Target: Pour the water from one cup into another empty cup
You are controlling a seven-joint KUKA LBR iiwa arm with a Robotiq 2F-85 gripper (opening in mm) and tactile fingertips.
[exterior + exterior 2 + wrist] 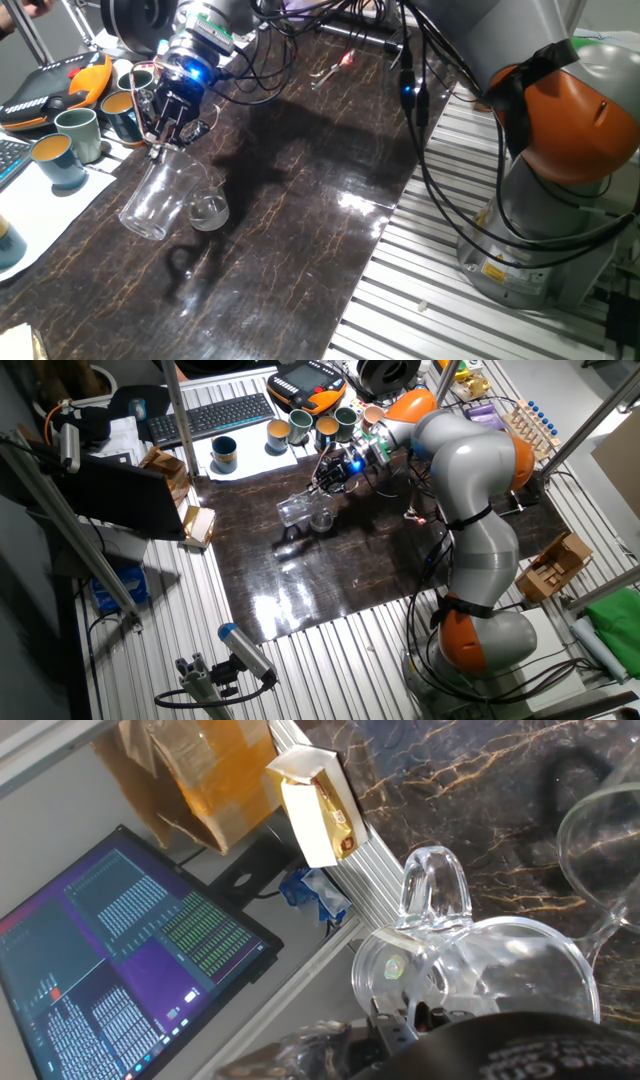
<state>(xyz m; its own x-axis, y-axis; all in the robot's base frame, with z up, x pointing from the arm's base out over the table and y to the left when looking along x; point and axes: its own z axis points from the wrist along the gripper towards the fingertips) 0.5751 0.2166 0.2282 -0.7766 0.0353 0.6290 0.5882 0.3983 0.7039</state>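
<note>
Tall tumbler (158,196) tipped steeply, clamped at its upper end in the pincer (168,128), body slanting down and away below the fingers. Base in the air above the dark table (300,240).

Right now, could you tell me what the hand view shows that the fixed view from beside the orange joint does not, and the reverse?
Only the hand view shows a lit monitor, a cardboard box and a small white carton past the table edge. Only the fixed view shows the gripper holding the tilted tumbler by its rim end, the ceramic mugs and the arm's orange joint. Both show the tumbler, the short glass and the dark marbled tabletop.
</note>
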